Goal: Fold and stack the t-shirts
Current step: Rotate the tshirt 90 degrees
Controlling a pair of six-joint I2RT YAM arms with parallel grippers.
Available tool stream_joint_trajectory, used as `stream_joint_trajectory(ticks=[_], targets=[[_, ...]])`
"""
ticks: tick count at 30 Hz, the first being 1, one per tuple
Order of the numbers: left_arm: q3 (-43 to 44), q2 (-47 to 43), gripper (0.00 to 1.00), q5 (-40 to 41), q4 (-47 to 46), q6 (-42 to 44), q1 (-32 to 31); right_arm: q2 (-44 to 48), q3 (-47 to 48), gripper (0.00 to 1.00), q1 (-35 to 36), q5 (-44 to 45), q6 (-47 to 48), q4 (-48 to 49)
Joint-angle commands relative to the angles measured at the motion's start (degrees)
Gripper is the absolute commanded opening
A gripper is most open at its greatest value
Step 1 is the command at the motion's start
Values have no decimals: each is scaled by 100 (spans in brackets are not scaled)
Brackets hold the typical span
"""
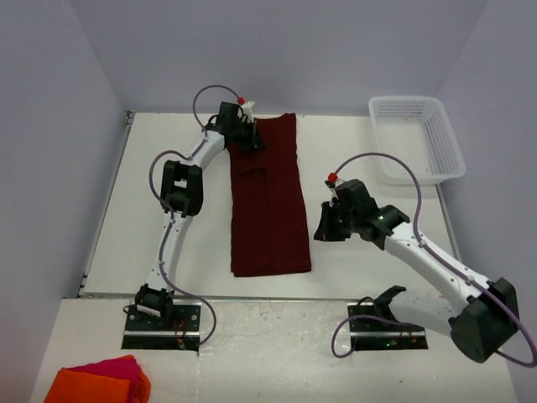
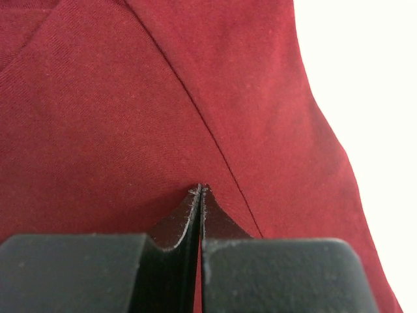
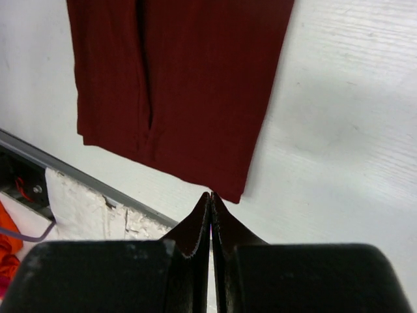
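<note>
One dark maroon t-shirt (image 1: 267, 197) lies flat in the middle of the table, folded into a long narrow strip running from far to near. My left gripper (image 1: 250, 139) is over the middle of its width, a little in from its far edge, jaws shut; in the left wrist view the tips (image 2: 201, 189) rest over flat fabric (image 2: 130, 98) with no pinched fold showing. My right gripper (image 1: 324, 230) is shut and empty, just right of the shirt's near right corner. In the right wrist view its tips (image 3: 210, 194) are just short of that corner (image 3: 176, 85).
A white mesh basket (image 1: 403, 102) stands at the far right of the table. Folded orange and pink cloths (image 1: 101, 382) lie off the table at the near left; an orange edge shows in the right wrist view (image 3: 6, 244). The table's near edge rail (image 3: 98, 184) runs below the shirt.
</note>
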State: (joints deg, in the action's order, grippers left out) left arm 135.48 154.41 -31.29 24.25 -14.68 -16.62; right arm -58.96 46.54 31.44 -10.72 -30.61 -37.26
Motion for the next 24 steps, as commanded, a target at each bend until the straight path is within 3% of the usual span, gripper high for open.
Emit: stream_joint_trajectory(ticks=[1, 9, 12, 13, 15, 16, 18, 19, 21, 23, 24], targets=[[207, 283, 0, 44, -8, -96, 106, -710, 337, 0, 335, 16, 11, 718], [76, 20, 0, -211, -455, -123, 133, -1521, 223, 0, 503, 9, 46, 1370], [-434, -481, 14, -237, -911, -176, 115, -1697, 180, 1, 538, -114, 55, 1537], [-670, -769, 27, -211, -1140, -228, 98, -1794, 162, 3, 565, -184, 81, 1615], [-838, -1043, 36, -202, -1255, -281, 54, -1864, 153, 5, 582, -124, 73, 1625], [-891, -1175, 46, -185, -1265, -316, 28, -1874, 127, 8, 600, -88, 81, 1634], [-892, -1588, 55, -98, -1152, -290, -69, -1813, 101, 19, 609, 113, 21, 1607], [-979, -1781, 66, 60, -1090, -212, -121, -1760, 66, 24, 600, 201, -15, 1555], [-1119, -2413, 69, 681, -845, -150, -288, -1646, 57, 38, 609, 438, -111, 1493], [-1436, -3116, 69, 1245, -538, -246, -403, -1610, 48, 44, 609, 605, -251, 1423], [-1567, -3336, 69, 1979, -396, -351, -508, -1601, 48, 45, 609, 676, -322, 1414]])
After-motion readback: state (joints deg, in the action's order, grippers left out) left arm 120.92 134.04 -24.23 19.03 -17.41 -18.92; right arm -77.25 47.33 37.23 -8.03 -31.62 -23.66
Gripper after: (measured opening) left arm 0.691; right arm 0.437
